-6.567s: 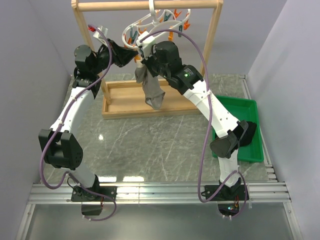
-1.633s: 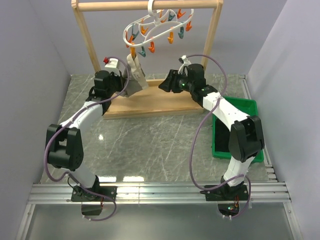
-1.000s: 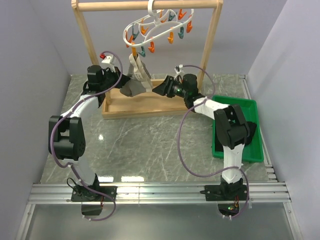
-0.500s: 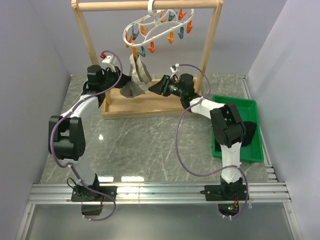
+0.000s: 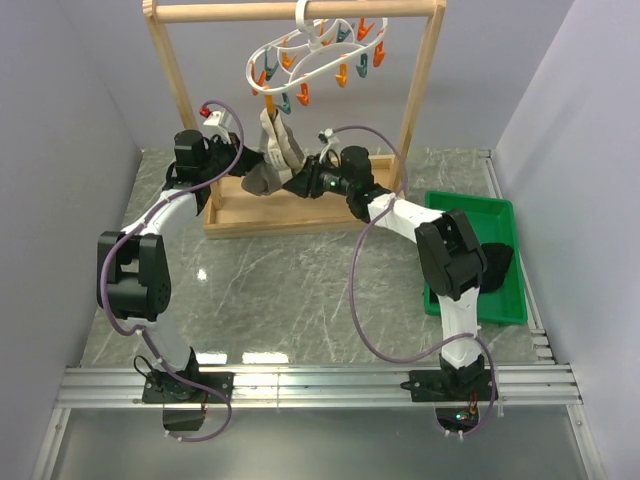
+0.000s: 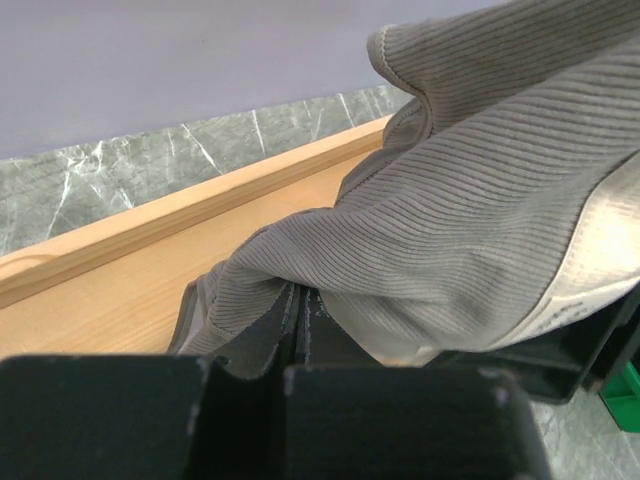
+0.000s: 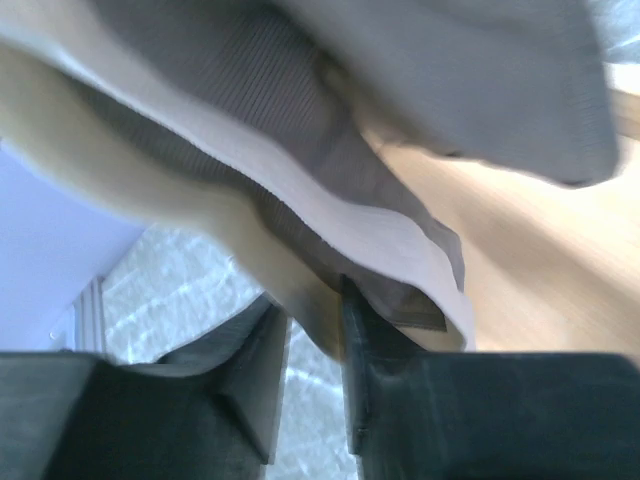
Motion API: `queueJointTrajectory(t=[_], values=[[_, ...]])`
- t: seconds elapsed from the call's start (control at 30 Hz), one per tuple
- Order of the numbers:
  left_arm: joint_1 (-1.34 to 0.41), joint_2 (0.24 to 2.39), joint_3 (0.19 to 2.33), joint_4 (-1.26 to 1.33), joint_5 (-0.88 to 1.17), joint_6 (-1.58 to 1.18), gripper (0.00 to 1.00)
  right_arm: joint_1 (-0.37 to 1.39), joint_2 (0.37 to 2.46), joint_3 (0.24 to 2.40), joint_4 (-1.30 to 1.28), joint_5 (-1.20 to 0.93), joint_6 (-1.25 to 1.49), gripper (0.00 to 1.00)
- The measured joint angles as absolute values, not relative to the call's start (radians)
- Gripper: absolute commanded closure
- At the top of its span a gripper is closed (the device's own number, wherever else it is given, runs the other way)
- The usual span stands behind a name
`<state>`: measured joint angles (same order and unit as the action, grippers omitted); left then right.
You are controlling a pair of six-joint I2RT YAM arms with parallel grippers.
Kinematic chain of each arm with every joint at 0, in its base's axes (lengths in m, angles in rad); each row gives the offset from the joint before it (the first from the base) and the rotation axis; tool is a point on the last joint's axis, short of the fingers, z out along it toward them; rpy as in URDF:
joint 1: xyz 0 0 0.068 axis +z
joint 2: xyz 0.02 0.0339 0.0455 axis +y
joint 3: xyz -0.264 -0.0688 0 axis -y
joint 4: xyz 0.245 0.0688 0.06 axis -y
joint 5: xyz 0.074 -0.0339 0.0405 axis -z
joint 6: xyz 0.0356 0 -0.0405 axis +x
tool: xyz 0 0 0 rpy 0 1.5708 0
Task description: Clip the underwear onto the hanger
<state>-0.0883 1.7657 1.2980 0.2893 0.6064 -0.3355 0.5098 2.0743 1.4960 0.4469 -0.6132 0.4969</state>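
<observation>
The white hanger [image 5: 312, 52] with orange and teal clothespins hangs from the rack's top bar. The taupe underwear [image 5: 276, 148] hangs below it, its top corner up at an orange clothespin [image 5: 265, 101]. My left gripper [image 5: 257, 173] is shut on the lower ribbed fabric; in the left wrist view the gripper [image 6: 298, 312] pinches a fold of the underwear [image 6: 470, 210]. My right gripper [image 5: 297, 184] is at the underwear's right edge. In the right wrist view the gripper [image 7: 313, 330] stands narrowly open with the beige waistband [image 7: 300, 205] hanging between its fingers.
The tall wooden rack [image 5: 421, 90] stands on a wooden base tray [image 5: 330, 212] under both grippers. A green tray [image 5: 462, 206] with a dark cloth [image 5: 497, 262] lies at the right. The marble table [image 5: 290, 290] stretches in front.
My right gripper has moved left along the base tray to the underwear, and the waistband now sits between its fingers. My left gripper has moved down and shut on the underwear.
</observation>
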Motion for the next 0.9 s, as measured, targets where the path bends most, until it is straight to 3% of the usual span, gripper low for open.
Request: queueJointTrajectory(t=[0.07,0.1,0.13,0.33,0.6,0.9], values=[[-0.089,1.766,1.298,0.291,0.607,-0.339,1.00,0.525,2.059,1.477,0.434,-0.613,0.468,0.80],[-0.089,1.766,1.298,0.292,0.607,-0.343,1.00,0.536,2.051,1.468,0.430,-0.611,0.450,0.94],[-0.091,1.766,1.298,0.294,0.608,-0.347,1.00,0.545,2.046,1.465,0.425,-0.609,0.435,1.00],[-0.102,1.766,1.296,0.303,0.613,-0.396,1.00,0.635,2.024,1.501,0.335,-0.558,0.310,1.00],[-0.106,1.764,1.277,0.317,0.642,-0.495,1.00,0.749,2.025,1.631,0.146,-0.320,0.027,1.00],[-0.104,1.764,1.262,0.331,0.671,-0.543,1.00,0.751,2.139,1.859,0.002,-0.151,-0.154,1.00]])
